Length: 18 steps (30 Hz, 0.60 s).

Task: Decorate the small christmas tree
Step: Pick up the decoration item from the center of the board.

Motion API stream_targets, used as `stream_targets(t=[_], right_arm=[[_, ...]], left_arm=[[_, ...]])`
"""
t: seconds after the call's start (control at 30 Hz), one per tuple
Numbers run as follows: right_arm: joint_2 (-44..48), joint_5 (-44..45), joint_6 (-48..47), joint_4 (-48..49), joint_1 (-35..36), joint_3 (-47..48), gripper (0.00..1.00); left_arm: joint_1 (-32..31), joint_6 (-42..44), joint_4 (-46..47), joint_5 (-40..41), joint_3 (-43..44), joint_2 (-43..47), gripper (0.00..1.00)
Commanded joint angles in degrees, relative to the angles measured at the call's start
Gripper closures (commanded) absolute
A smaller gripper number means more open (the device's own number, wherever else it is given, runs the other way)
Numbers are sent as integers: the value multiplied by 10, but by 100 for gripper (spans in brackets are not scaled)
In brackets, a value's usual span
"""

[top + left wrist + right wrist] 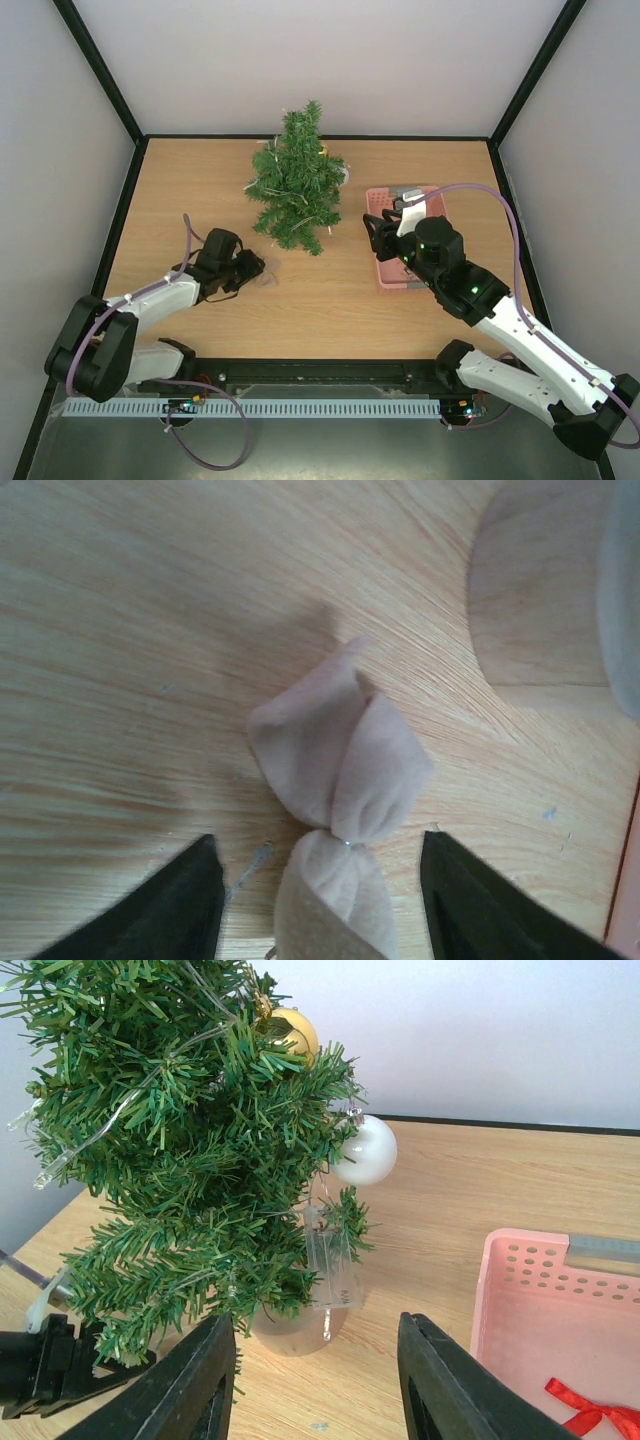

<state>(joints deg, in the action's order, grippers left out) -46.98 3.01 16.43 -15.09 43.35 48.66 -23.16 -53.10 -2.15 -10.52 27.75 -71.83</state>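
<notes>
Small christmas tree (pixel 295 190): upright near the counter's (pixel 180 200) far edge, about midway between the left and right edges.
On the tree: a white ball (pixel 366 1150) hangs on the side toward the right edge, a gold ball (pixel 292 1030) sits higher up, and a clear light string (pixel 120 1110) runs through the branches.
Tree foot: a pale base (pixel 295 1325) with a clear box (pixel 335 1260) leaning against it.
Left hand (pixel 318 890): low over the left half of the counter, nearer the near edge. Its fingers are spread on either side of a pale pink fabric bow (pixel 335 770), with a gap on each side.
Bow: flat on the wood, pinched at its middle.
Right hand (pixel 315 1360): fingers spread with nothing between them, facing the tree over the near-left part of the pink basket (pixel 520 1290).
Pink basket: toward the right edge, a little apart from the tree.
In the basket: a red ribbon (pixel 590 1410).
</notes>
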Motion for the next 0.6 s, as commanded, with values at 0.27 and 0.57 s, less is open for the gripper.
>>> stream_targets(t=[0.27, 0.57], right_arm=[[12, 43, -14, 20, 1, 0, 59], [27, 23, 3, 32, 1, -22, 60]], left_arm=[[-4, 27, 43, -22, -32, 4, 95], [-53, -61, 60, -37, -99, 70, 88]])
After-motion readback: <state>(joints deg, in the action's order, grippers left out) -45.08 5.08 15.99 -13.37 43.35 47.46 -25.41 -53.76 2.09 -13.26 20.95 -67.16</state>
